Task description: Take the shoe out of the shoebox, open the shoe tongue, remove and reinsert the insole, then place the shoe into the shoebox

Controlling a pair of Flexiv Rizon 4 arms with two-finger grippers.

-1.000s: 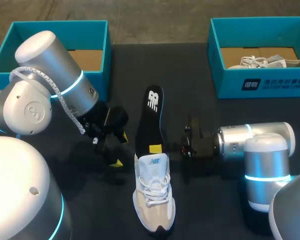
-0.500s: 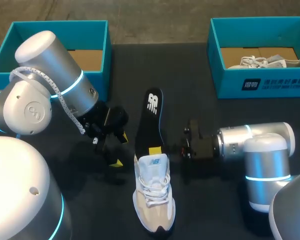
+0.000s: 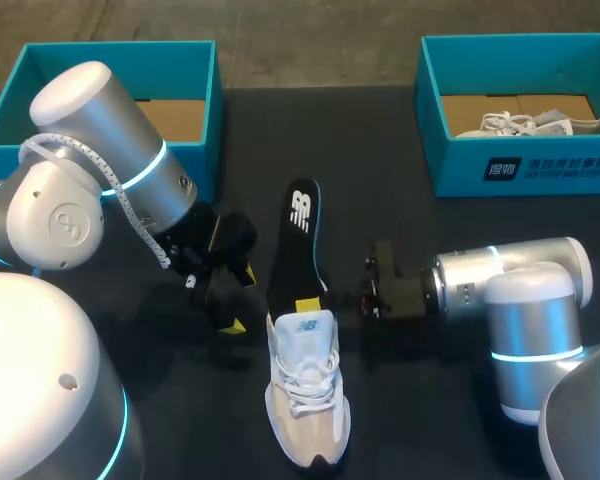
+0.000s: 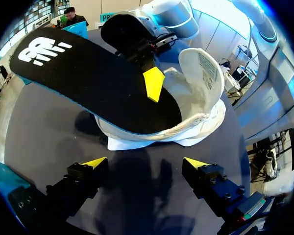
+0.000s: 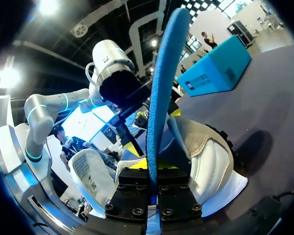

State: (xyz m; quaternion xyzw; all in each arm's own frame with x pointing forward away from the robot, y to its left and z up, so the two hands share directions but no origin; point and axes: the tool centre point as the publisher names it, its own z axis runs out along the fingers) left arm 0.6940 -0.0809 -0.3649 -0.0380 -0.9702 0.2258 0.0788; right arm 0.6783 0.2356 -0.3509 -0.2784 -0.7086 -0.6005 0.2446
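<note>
A beige and white shoe [image 3: 305,400] lies on the dark table with its toe towards the front edge and its tongue folded open. A black insole [image 3: 295,240] slants up out of its opening, heel end raised. My right gripper [image 3: 310,303] is shut on the insole's edge just above the shoe's opening. In the right wrist view the insole [image 5: 164,73] stands edge-on between the closed fingers [image 5: 152,196], with the shoe [image 5: 210,161] behind. My left gripper [image 3: 240,300] hangs open to the left of the shoe; in its own view the gripper [image 4: 146,164] is empty, facing the shoe [image 4: 196,98] and insole [image 4: 88,78].
A teal shoebox [image 3: 110,60] stands at the back left, partly hidden by my left arm. Another teal shoebox [image 3: 520,170] at the back right holds a second pale shoe [image 3: 540,122].
The insole has slid a little down and to the left with my right gripper. The left arm and the shoe have stayed put.
</note>
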